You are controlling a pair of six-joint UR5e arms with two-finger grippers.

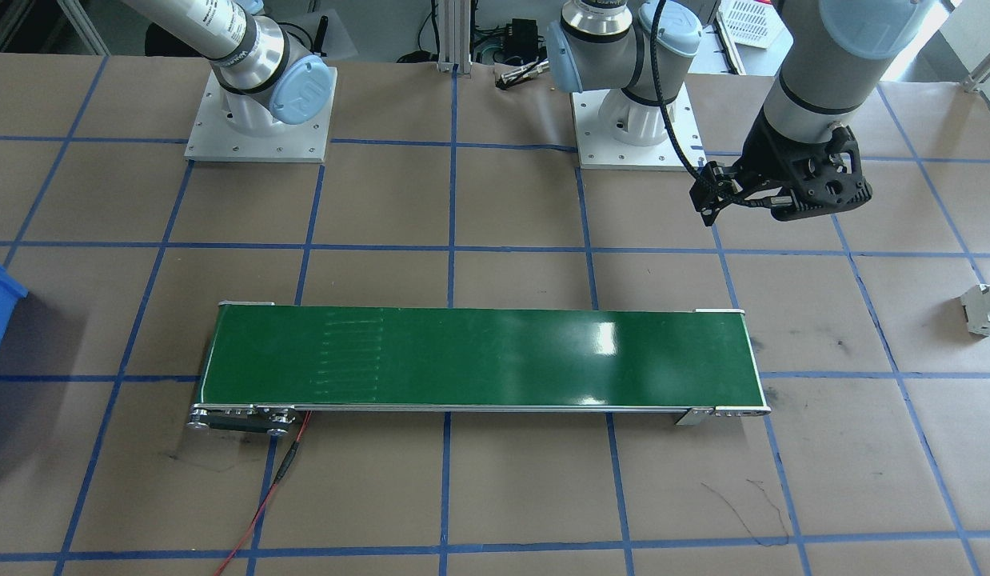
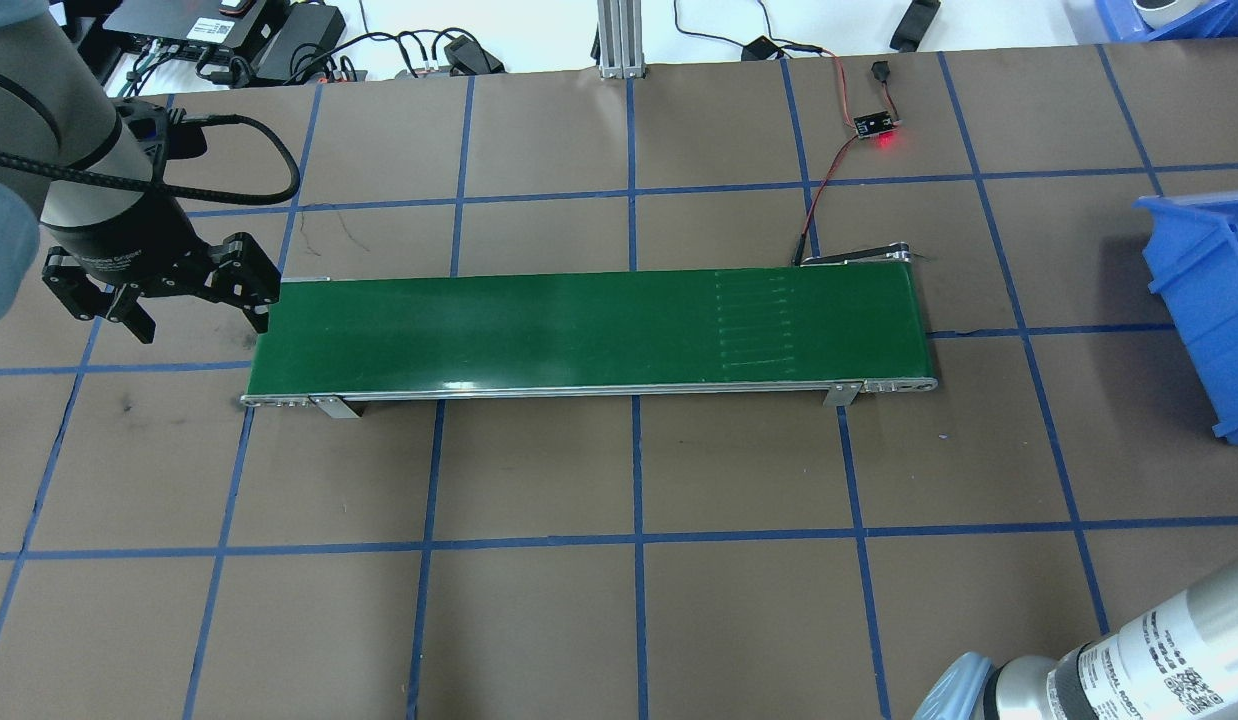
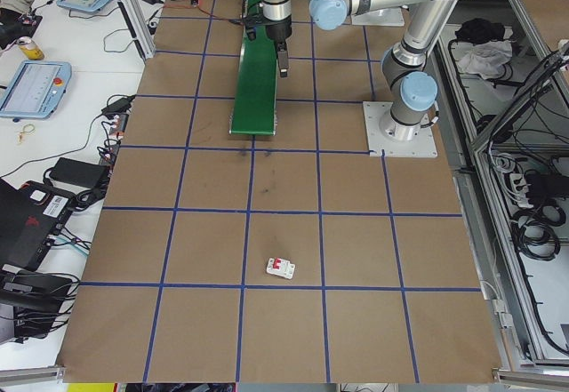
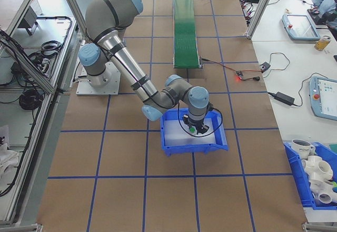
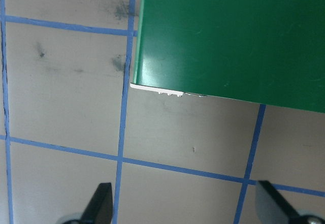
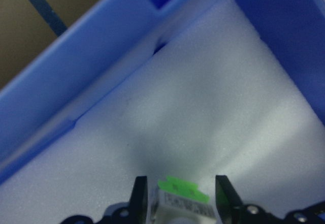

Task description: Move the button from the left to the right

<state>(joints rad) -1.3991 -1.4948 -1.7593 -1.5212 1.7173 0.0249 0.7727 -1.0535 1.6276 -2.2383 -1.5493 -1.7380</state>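
Blue bin (image 6: 66, 107) walls ring right claw (image 6: 180, 196) gripping button (image 6: 182, 197); left claw (image 2: 194, 318) spread, empty.

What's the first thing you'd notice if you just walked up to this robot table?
Probably the long green conveyor belt lying in the middle of the brown table with its blue tape squares. Next, the right gripper reaching down into a blue bin lined with white foam, with the little green-and-white button between its fingers. The left gripper hangs open by the belt's end.
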